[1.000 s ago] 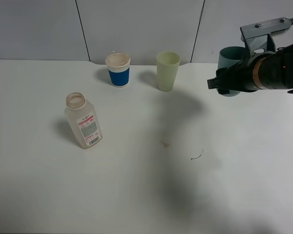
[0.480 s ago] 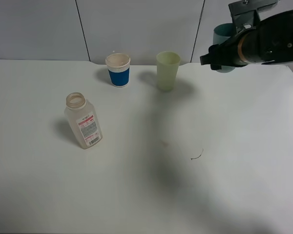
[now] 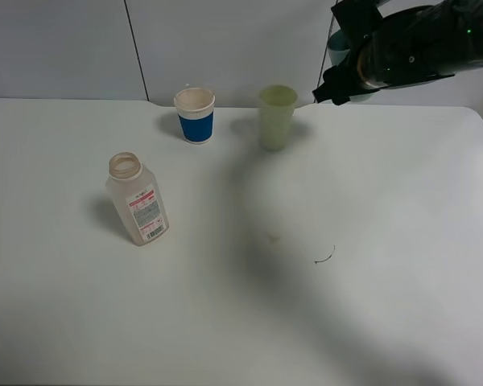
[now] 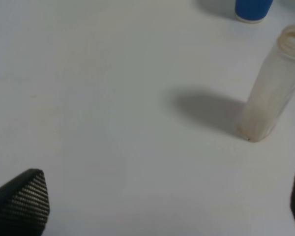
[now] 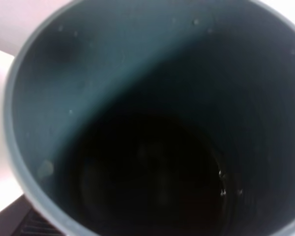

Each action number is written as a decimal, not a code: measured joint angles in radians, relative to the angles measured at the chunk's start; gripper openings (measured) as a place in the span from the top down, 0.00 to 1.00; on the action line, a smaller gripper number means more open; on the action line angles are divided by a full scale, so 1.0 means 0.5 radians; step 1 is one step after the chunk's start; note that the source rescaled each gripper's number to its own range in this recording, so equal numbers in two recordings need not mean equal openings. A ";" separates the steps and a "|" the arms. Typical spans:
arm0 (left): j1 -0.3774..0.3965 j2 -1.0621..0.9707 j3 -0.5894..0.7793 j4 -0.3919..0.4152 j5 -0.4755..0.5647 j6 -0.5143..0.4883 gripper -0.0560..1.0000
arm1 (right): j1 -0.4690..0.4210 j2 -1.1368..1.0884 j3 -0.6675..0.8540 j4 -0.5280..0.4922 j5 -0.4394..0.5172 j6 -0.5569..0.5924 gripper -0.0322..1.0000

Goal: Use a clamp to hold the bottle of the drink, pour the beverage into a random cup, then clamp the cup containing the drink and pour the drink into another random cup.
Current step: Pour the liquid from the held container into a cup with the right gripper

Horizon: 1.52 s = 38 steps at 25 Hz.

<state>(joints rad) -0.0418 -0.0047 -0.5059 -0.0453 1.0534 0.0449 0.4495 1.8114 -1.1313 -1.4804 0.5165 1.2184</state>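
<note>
My right gripper (image 3: 344, 60) is shut on the teal cup (image 3: 335, 48), holding it in the air at the back right. The cup hangs above and to the right of the pale yellow-green tumbler (image 3: 277, 117); the black arm hides most of the clamp. In the right wrist view the teal cup (image 5: 34, 98) fills the frame, with dark brown beverage (image 5: 152, 172) in its bottom. The bottle (image 3: 138, 199) stands uncapped at the left and looks empty. In the left wrist view my left gripper (image 4: 160, 201) is open high over the table, well short of the bottle (image 4: 273, 98).
A blue-banded white paper cup (image 3: 195, 115) stands left of the tumbler and shows again as the blue cup (image 4: 253, 9) beyond the bottle. A small brown spot (image 3: 271, 237) and a thin curved thread (image 3: 325, 259) lie mid-table. A grey wall stands behind the table.
My right arm has carried the teal cup up and to the left, closer to the tumbler. The bottle, tumbler and paper cup have not moved.
</note>
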 joint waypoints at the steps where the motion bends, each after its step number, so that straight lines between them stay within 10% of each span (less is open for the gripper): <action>1: 0.000 0.000 0.000 0.000 0.000 0.000 0.00 | 0.009 0.021 -0.025 0.005 0.010 -0.037 0.94; 38: 0.000 0.000 0.000 0.000 0.000 0.000 0.00 | 0.187 0.348 -0.450 0.055 0.326 -0.883 0.94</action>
<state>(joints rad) -0.0418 -0.0047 -0.5059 -0.0453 1.0534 0.0449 0.5429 1.9852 -1.3564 -1.4527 0.6793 0.7769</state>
